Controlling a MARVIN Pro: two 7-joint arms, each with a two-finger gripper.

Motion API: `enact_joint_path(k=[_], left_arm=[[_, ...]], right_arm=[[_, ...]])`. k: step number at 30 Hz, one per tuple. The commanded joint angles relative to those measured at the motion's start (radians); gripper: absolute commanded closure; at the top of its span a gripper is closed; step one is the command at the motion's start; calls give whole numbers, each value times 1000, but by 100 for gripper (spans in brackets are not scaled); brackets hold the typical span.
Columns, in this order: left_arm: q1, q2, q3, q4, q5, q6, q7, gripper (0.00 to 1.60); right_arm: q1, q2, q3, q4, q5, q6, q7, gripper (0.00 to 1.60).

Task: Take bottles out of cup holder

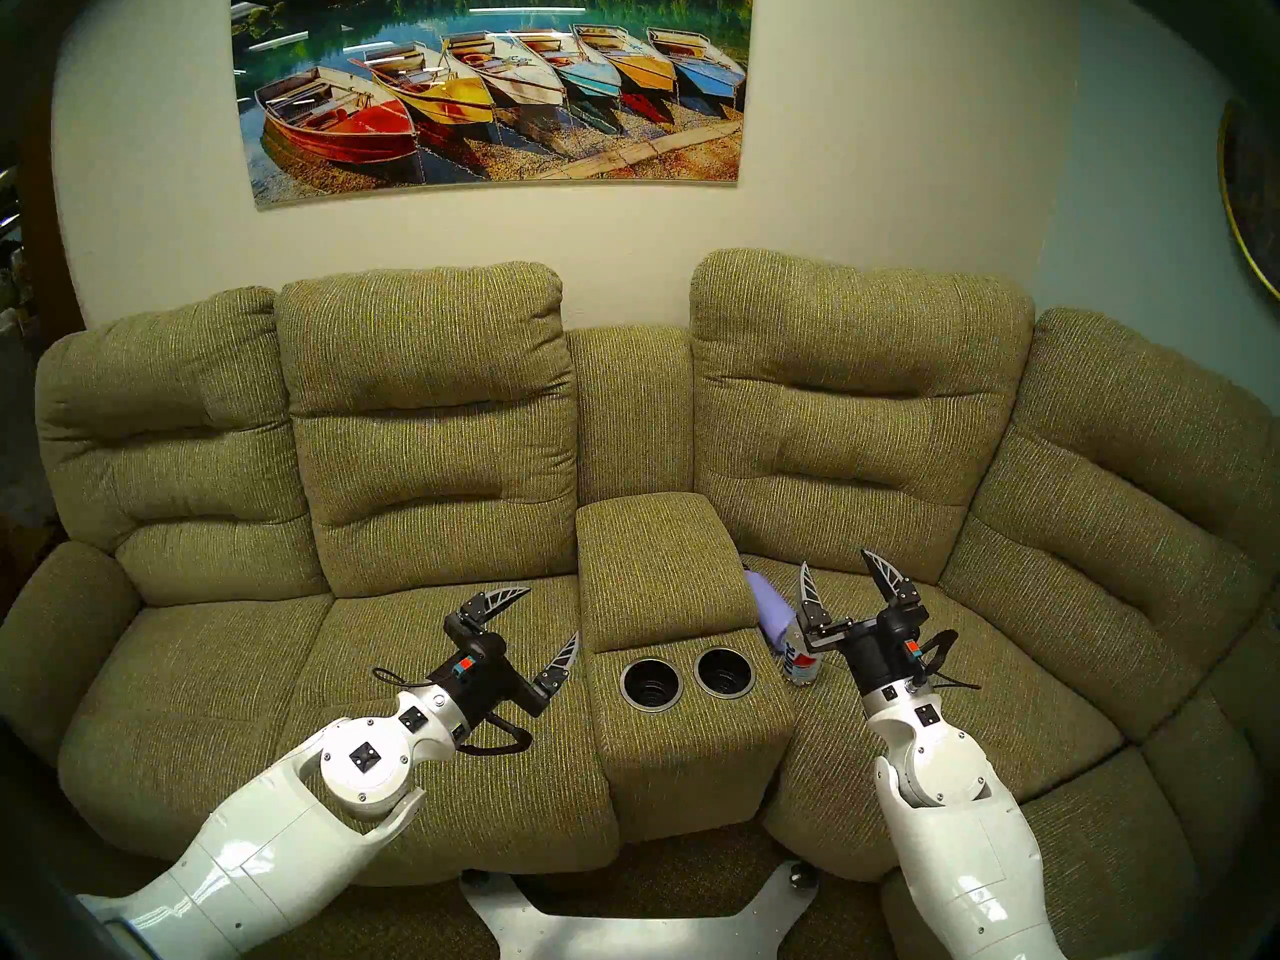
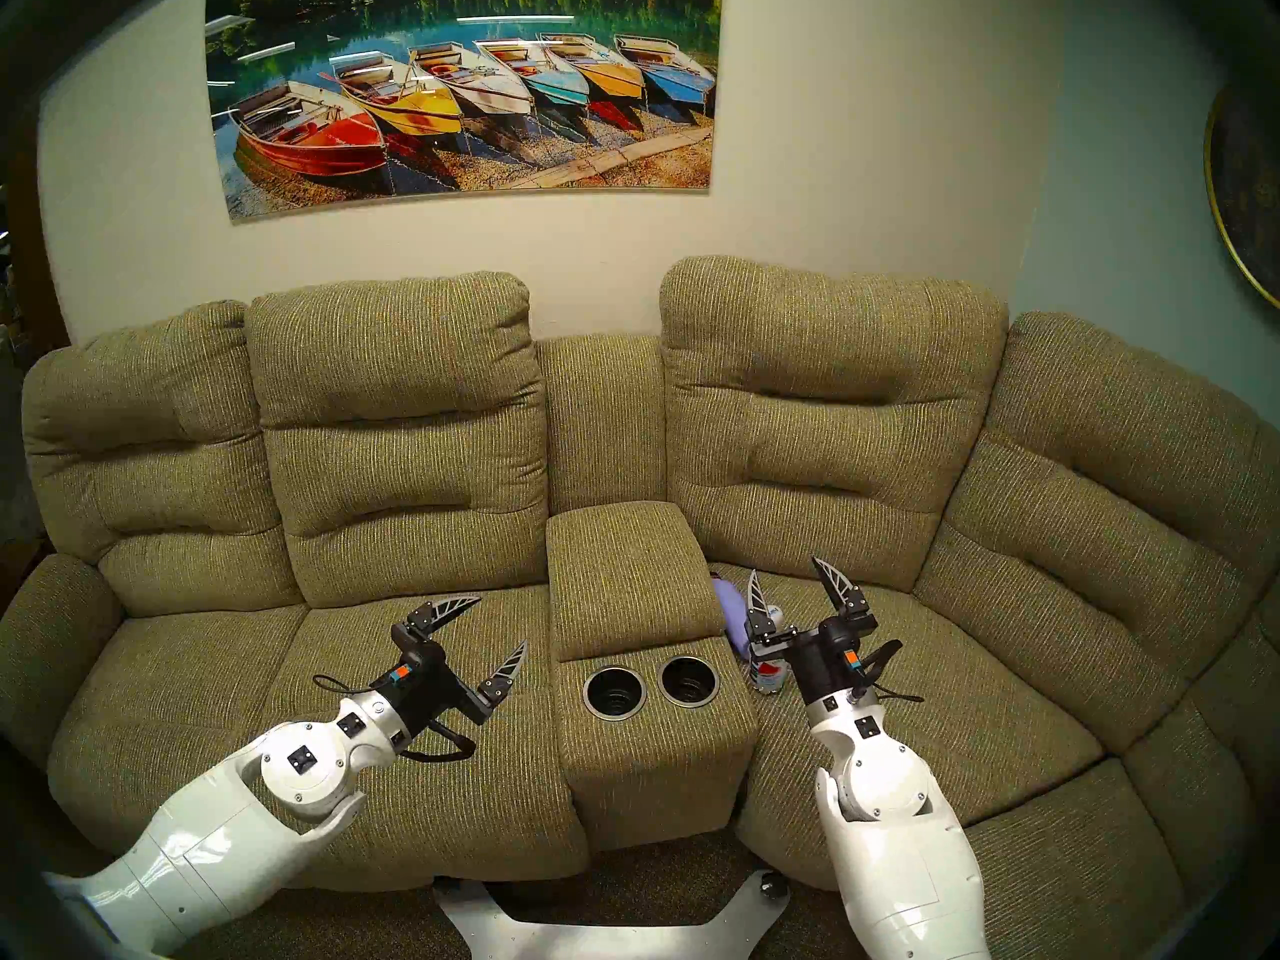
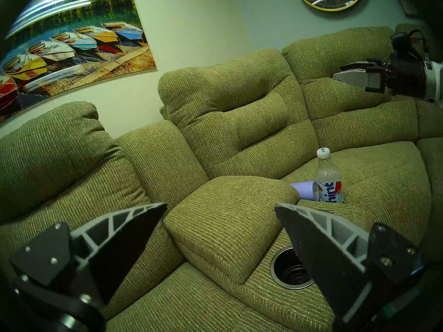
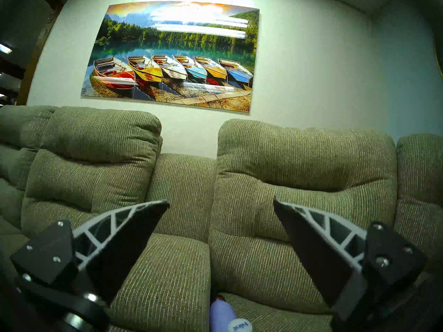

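Note:
The cup holder's two black wells, left (image 1: 651, 688) and right (image 1: 724, 673), sit in the olive console and both are empty. The lavender flask (image 1: 769, 609) lies on its side on the seat right of the console. The clear plastic bottle (image 1: 805, 668) stands upright beside it, partly hidden by my right gripper; in the left wrist view the bottle (image 3: 329, 180) and flask (image 3: 306, 190) show clearly. My right gripper (image 1: 834, 560) is open and empty, above the bottle. My left gripper (image 1: 553, 612) is open and empty, over the seat left of the console.
The padded console lid (image 1: 654, 564) rises behind the wells. The sofa backrests (image 1: 859, 411) stand behind both seats. The robot's base plate (image 1: 623, 931) lies on the floor in front. A boat picture (image 1: 492, 79) hangs on the wall.

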Motion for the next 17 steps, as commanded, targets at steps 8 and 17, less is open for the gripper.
enact_joint_path(k=[8,17], left_arm=[[1,3,-1,-22,-4,-11,-2,0],[1,4,0,-23,-6,-12,-2,0]], right_arm=[[-90,-2,12,-208,-8,209,-34,0],[-130,-2,16,-296,-18,325,-55,0]])
